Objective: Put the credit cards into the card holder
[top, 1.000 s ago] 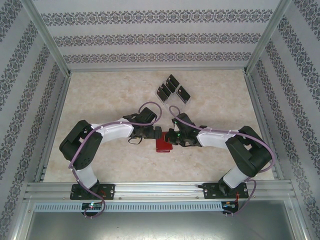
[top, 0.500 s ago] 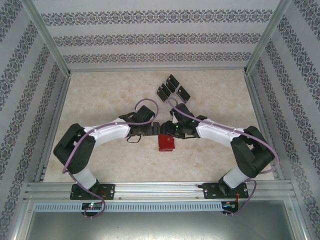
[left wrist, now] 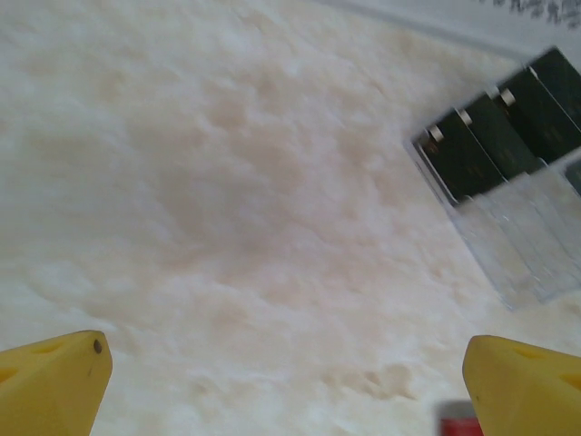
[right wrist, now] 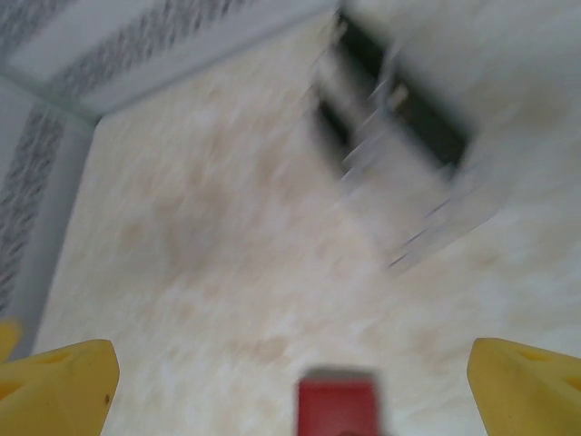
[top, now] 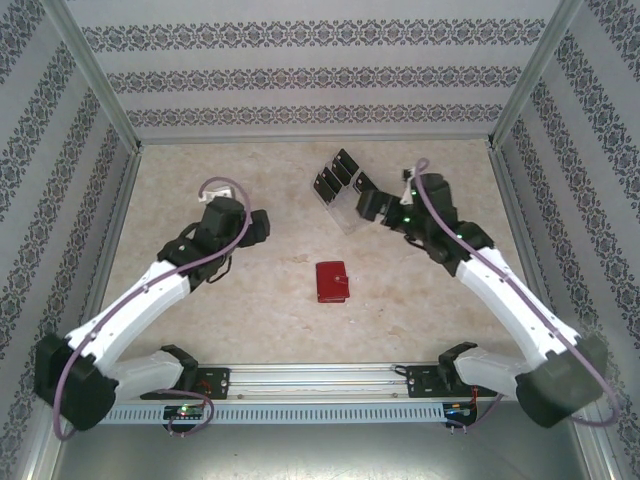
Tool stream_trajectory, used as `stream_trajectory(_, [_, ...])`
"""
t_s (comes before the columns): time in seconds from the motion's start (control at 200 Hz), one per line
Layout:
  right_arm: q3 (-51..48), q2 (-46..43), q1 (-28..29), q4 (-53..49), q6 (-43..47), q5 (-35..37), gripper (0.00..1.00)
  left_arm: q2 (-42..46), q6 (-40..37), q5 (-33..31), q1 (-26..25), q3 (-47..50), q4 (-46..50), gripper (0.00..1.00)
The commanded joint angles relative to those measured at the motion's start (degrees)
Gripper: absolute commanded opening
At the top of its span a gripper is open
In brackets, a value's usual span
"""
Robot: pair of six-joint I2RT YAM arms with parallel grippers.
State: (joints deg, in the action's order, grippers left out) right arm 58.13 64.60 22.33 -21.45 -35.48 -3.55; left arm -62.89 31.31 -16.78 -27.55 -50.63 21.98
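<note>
The pale, marbled worktop [top: 250, 330] carries little. The left arm [top: 140, 300] stretches up the left side and the right arm [top: 500, 290] up the right, its wrist close beside the clear rack [top: 347, 212] at the far middle. Several dark credit cards [top: 340, 172] stand in that rack in slanted rows. The card holder [top: 330, 282] lies flat near the middle of the worktop, well apart from the rack and between the two arms. From above it looks folded shut, with its tab on the right.

The left pincer [left wrist: 286, 350] is spread wide over bare worktop with nothing between its yellow fingers [left wrist: 54, 377], and the rack and cards sit off to its upper right. The right pincer [right wrist: 292, 350] is spread just as wide and also has hold of nothing. Its view is blurred, with the cards a dark smear ahead and the red holder low in the picture.

The step in hand looks like drawing both arms back, up and away from the shut holder. The next move calls for taking both arms on out to the sides to rest, leaving the cards in the rack — and the holder probably stays shut.
</note>
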Motion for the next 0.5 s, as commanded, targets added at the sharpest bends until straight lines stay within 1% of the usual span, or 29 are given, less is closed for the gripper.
stream_trajectory(0.0, [-1.26,-2.32,-3.58,-1.61,9.08,15.56,0.98,4.91,-11.25,-9.03,1.68,5.25,-6.96,1.0])
stream_trajectory(0.035, [-3.11,-3.32,-5.15,1.02,10.93,19.21,0.98,6.91,-13.34,-10.88,2.31,7.75,-10.85,1.0])
stream_trajectory(0.09, [-6.55,-4.55,-8.32,5.8,13.48,22.23,0.98,10.04,-16.77,-13.27,3.9,11.82,-17.36,1.0])
stream_trajectory(0.16, [-11.86,-5.97,-12.64,13.34,15.66,23.47,0.98,13.86,-21.66,-13.66,6.79,16.16,-24.49,1.0])
stream_trajectory(0.24, [-18.09,-7.28,-17.53,20.7,15.19,23.68,0.98,15.4,-23.86,-12.83,11.17,19.55,-28.69,1.0])
stream_trajectory(0.325, [-21.22,-6.35,-21.84,22.35,16.34,22.09,0.98,13.96,-25.1,-10.06,15.79,21.1,-29.08,1.0])
stream_trajectory(0.385, [-23.08,-4.51,-22.84,24.15,19.25,21.91,0.98,11.77,-24.44,-8.52,18.01,22.44,-30.59,1.0])
stream_trajectory(0.45, [-25.89,-2.5,-23.28,28.48,21.82,22.0,0.98,8.26,-27.1,-5.44,19.4,26.19,-39.98,1.0])
stream_trajectory(0.495, [-28.15,-1.03,-23.53,32.22,22.89,21.73,0.98,4.12,-29.83,-4.44,19.95,28.22,-46.65,1.0])
